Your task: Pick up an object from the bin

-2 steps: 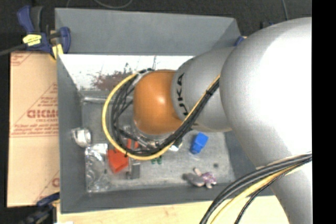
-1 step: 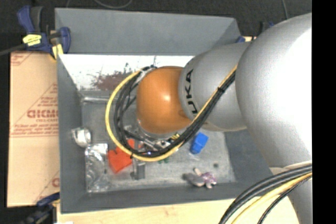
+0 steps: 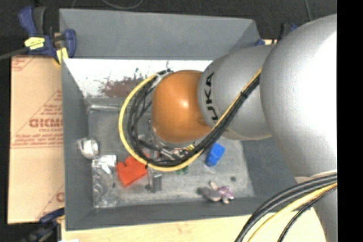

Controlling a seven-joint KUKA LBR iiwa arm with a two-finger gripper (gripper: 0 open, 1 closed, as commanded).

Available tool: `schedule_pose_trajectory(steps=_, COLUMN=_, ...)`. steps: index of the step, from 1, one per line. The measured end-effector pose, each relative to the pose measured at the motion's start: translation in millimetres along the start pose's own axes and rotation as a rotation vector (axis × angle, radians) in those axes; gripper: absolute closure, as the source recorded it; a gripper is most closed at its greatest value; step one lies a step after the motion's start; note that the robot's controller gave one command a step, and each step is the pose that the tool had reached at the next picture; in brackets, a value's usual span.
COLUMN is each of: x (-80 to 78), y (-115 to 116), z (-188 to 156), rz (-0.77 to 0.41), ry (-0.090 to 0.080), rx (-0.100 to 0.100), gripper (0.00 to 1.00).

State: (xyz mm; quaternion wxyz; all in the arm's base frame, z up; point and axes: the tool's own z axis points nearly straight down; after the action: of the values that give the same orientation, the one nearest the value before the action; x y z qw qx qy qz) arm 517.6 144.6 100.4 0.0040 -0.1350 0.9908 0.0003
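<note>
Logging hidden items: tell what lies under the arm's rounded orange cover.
Beside the orange cover lie a red block, lower left, and a blue block, lower right. The bin floor straight beneath is covered; anything there is hidden.

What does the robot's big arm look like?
The arm is fat, round and silver-grey, like a smooth tube. Black letters reading UKA show on its side. At its end sits a shiny orange cover shaped like a ball. Yellow and black cables loop around the cover, and a yellow one runs up along the arm.
</note>
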Motion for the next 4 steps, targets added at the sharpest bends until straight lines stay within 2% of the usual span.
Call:
schedule_pose_trajectory(steps=1, x=-3.7, y=-14, z=30, rz=0.075, ry=0.003, rx=-0.002, gripper=0.0)
schedule_pose_trajectory(steps=2, x=-4.7, y=-14, z=30, rz=0.076, ry=0.001, rx=-0.003, gripper=0.0)
schedule_pose_trajectory(steps=3, x=-4.8, y=-14, z=28, rz=0.078, ry=0.0, rx=-0.003, gripper=1.0)
schedule_pose_trajectory(steps=4, x=-7.3, y=-15, z=3, rz=0.08, ry=0.0, rx=-0.002, gripper=1.0)
